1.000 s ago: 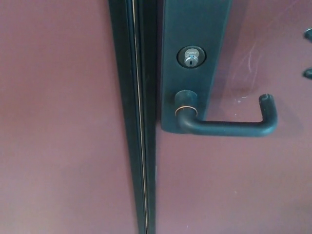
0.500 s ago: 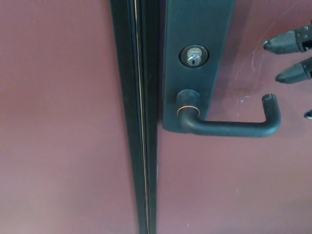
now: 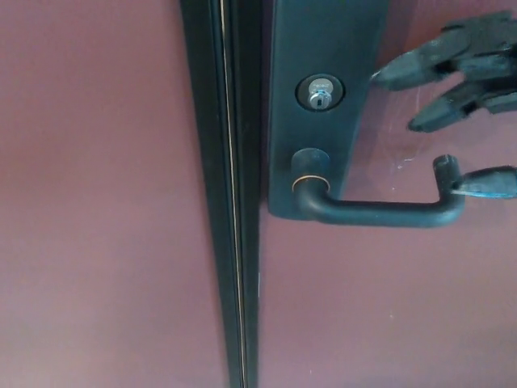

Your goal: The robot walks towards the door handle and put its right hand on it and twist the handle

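Starting at the left, the maroon door (image 3: 97, 202) is a smooth, matte panel, and nothing there has changed over the last second. Next comes the dark frame strip (image 3: 230, 194), a tall, narrow band running top to bottom with a thin pale line down its seam, steady as before.

Moving right, the dark plate (image 3: 323, 48) is a flat upright rectangle with a dull metal finish. Set in it is the keyhole (image 3: 321, 91), a small round cylinder with a bright silvery centre. Below that sits the door handle (image 3: 380, 212): a round collar with a thin coppery ring at the plate, then a smooth matte black bar running level to the right and turning up into a short rounded end. It lies horizontal, in the same position as before, in the right half of the view just under the plate.

Now the big change, at the far right: the right hand (image 3: 472, 89) has come well into view, where half a second ago only its tips showed at the edge. It is black, thick and tapered, with a faint sheen. Two fingers (image 3: 404, 73) reach leftward above the handle, the upper tip near the plate's edge. The thumb (image 3: 485, 183) sits right beside the handle's upturned end. The hand is spread and grasps nothing.
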